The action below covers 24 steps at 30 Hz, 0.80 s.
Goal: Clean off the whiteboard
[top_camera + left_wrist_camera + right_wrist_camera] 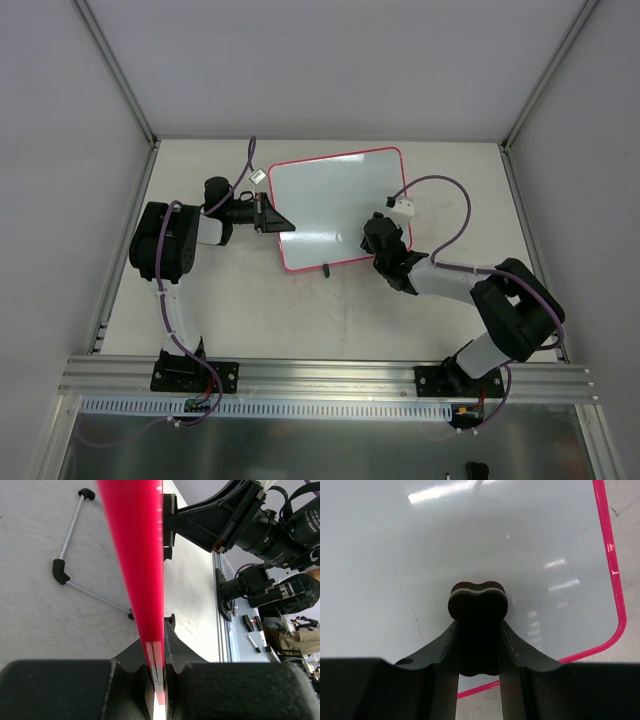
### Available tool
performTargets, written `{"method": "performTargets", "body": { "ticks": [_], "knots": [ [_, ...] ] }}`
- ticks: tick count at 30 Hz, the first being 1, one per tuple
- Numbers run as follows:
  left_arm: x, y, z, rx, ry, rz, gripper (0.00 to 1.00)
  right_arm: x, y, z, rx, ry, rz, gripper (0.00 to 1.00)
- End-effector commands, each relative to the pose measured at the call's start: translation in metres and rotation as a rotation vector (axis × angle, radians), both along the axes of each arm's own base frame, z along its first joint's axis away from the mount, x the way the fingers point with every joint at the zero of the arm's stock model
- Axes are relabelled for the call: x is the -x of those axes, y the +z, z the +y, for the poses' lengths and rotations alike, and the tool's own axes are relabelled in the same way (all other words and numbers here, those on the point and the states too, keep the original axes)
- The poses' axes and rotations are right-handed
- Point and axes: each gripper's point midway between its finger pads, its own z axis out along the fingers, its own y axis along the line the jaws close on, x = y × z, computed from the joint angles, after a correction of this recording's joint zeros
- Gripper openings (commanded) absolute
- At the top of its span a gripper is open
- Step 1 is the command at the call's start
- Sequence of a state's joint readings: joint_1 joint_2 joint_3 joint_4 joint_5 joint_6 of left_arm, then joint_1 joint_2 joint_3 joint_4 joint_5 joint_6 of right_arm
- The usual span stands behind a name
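The whiteboard (pixel 335 205), glossy white with a pink-red frame, is propped up over the table at the middle back. My left gripper (pixel 272 218) is shut on its left edge; in the left wrist view that pink frame edge (pixel 135 555) runs up from between the jaws of my left gripper (pixel 159 675). My right gripper (pixel 378 243) is over the board's right part, shut on the small black eraser (pixel 478 602). In the right wrist view my right gripper (pixel 478 645) has that bone-shaped eraser against the white surface (pixel 395 540). Faint thin marks (pixel 415 620) show to the eraser's left.
A small white block (pixel 400 206) sits on the right arm's cable over the board's right edge. The board's wire stand with black feet (pixel 62 570) shows under it. Grey enclosure walls (pixel 60 150) ring the table. An aluminium rail (pixel 330 375) runs along the near edge.
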<state>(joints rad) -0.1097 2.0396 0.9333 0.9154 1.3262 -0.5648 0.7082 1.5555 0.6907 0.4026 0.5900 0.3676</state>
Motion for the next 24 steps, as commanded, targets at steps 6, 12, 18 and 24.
{"method": "performTargets", "body": {
  "ticks": [6,12,18,24],
  "knots": [
    [-0.004,-0.01,-0.004,-0.029,0.018,-0.099,0.0,0.004,-0.018,0.017,-0.065,0.081,0.058,0.0],
    [-0.004,-0.01,-0.003,-0.028,0.019,-0.099,0.0,0.005,-0.024,-0.035,-0.079,-0.021,0.059,0.0],
    [-0.004,-0.01,-0.004,-0.028,0.017,-0.099,0.0,0.004,-0.027,-0.076,-0.114,-0.109,0.03,0.0],
    [-0.004,-0.01,-0.004,-0.029,0.018,-0.099,0.0,0.007,-0.031,-0.094,-0.126,-0.154,0.009,0.0]
  ]
}}
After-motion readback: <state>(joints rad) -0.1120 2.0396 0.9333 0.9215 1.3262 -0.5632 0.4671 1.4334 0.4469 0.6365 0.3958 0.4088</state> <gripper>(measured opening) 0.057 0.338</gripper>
